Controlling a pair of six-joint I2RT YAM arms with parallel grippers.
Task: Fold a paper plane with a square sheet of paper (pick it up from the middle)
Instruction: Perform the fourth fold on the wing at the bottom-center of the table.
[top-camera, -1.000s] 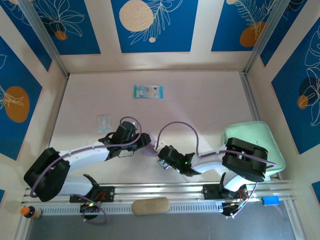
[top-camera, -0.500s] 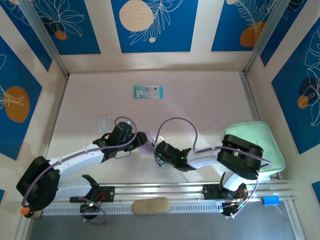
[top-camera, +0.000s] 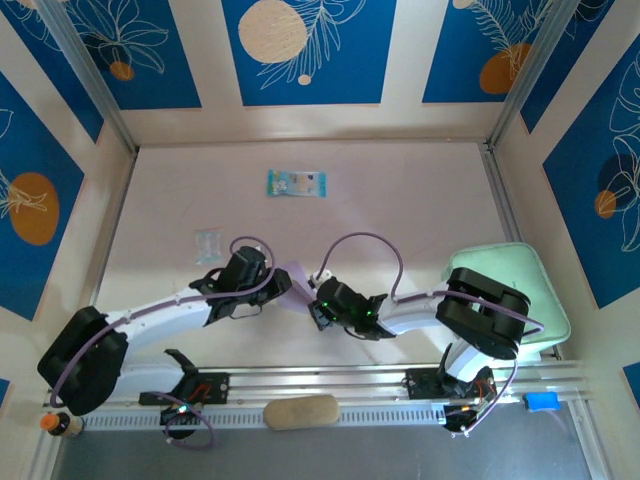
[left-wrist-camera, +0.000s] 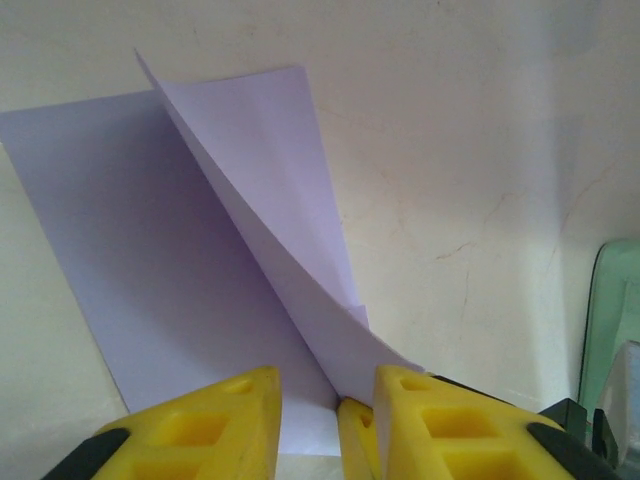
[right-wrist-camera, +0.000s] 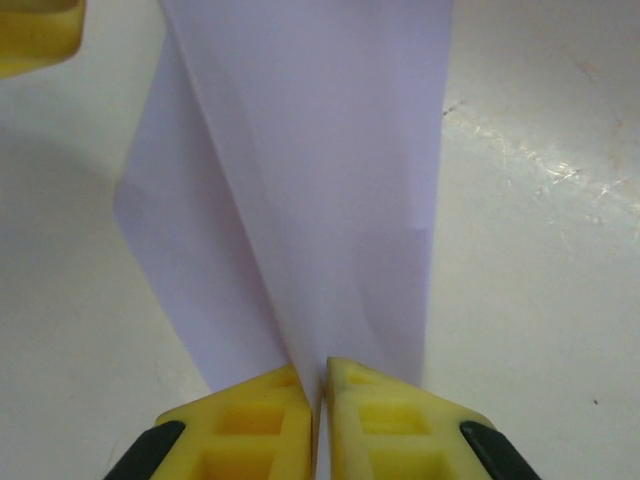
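The pale pinkish counter (top-camera: 400, 200) carries everything. Compared with half a second ago, the big black joint of the left arm has moved slightly toward 12 o'clock. The right pincer (top-camera: 318, 305) has turned a little, and more lilac now shows between the two pincers.

The mint-green rounded tray (top-camera: 505, 262) sits at the 4 o'clock side of the counter. The black joint of the right arm covers part of it, so I cannot tell what lies inside.

The thin pale lilac sheet of paper (top-camera: 296, 274) is near the 6 o'clock side of the counter's middle, between the pincers. In the left wrist view, one part of the sheet (left-wrist-camera: 150, 250) lies flat and a flap rises from it along a slanted fold.

The left pincer (left-wrist-camera: 320, 395) has its yellow fingers a little apart. The near edge of the sheet is in this gap, and the flap touches the finger at 3 o'clock.

The right pincer (right-wrist-camera: 320, 385) is almost closed, with the sheet's fold between its fingers.

A small blue-green printed packet (top-camera: 296, 183) lies well apart at 12 o'clock from the pincers. A smaller clear packet (top-camera: 208, 243) lies at 10 o'clock.
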